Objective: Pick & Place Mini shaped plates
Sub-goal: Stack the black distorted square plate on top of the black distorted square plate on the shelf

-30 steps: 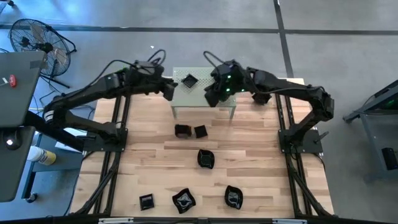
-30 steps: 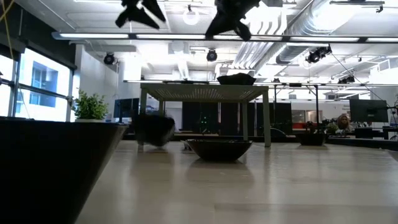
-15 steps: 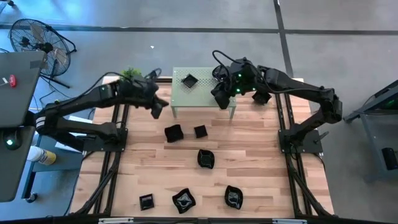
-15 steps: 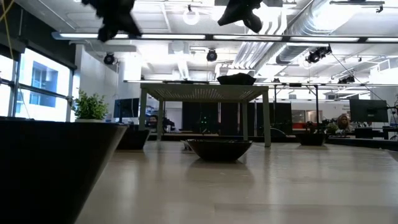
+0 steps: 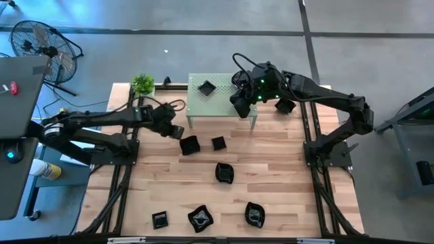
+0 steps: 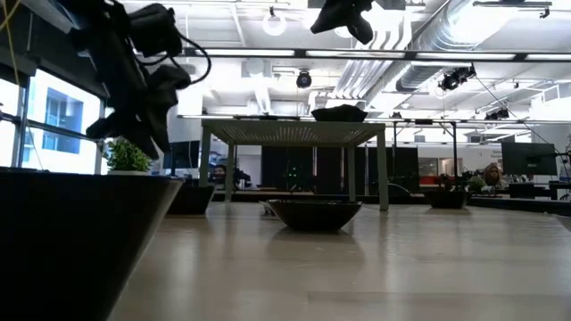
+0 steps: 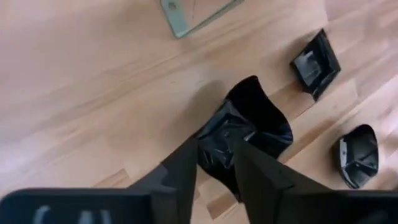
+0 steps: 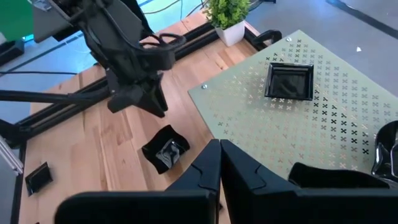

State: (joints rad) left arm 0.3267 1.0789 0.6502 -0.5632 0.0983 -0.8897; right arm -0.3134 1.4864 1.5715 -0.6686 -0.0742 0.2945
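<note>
A: Left gripper (image 5: 173, 130)?
B: Above the wooden table (image 5: 285, 169), just beside a wavy plate (image 5: 189, 144); fingers (image 7: 186, 163) slightly apart, nothing between them.
A: Right gripper (image 5: 239, 107)?
B: Over the small green stand (image 5: 224, 102), fingers pressed together, empty (square plate (image 5: 206, 87) sits on the stand).
A: Other plates?
B: Scattered across the table.

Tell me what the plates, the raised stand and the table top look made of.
Plates: glossy black, likely glazed ceramic or hard plastic; they show sharp highlights. Stand: pale green sheet with a regular pattern of small cross marks, probably painted perforated metal, on thin legs. Table top: light wood planks, visible grain and seams, matte.
</note>
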